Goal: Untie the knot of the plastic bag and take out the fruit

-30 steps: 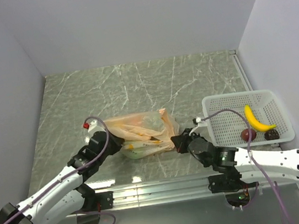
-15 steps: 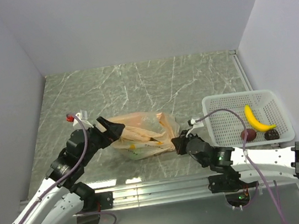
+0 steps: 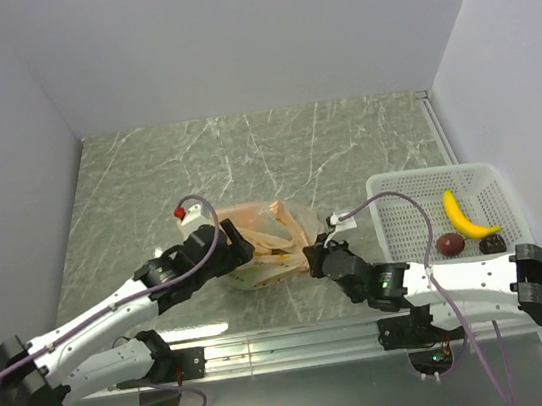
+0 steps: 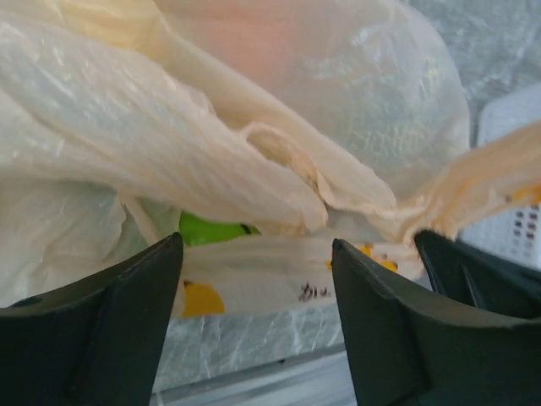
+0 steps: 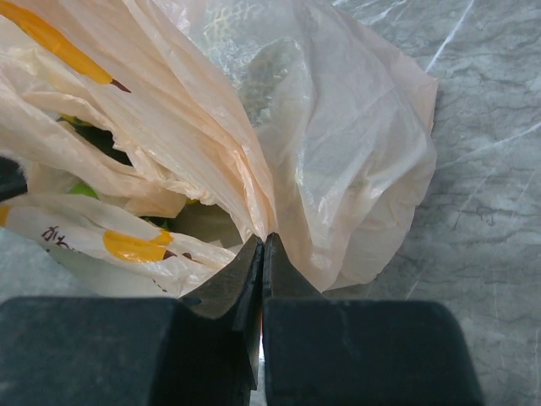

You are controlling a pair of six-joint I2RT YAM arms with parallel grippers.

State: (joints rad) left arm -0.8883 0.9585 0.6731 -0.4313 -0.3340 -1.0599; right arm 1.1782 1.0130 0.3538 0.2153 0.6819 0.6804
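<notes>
Robot lab cell, plain white walls (image 3: 228,37) around marbled tabletop (image 3: 244,156); aluminium rail (image 3: 290,339) at near edge

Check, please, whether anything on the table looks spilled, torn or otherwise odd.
Nothing stands out. The bag lies crumpled on the table, no tear or spill in view; the right hand is shut on a fold of it, the left hand open at its side. The basket stands level.
</notes>
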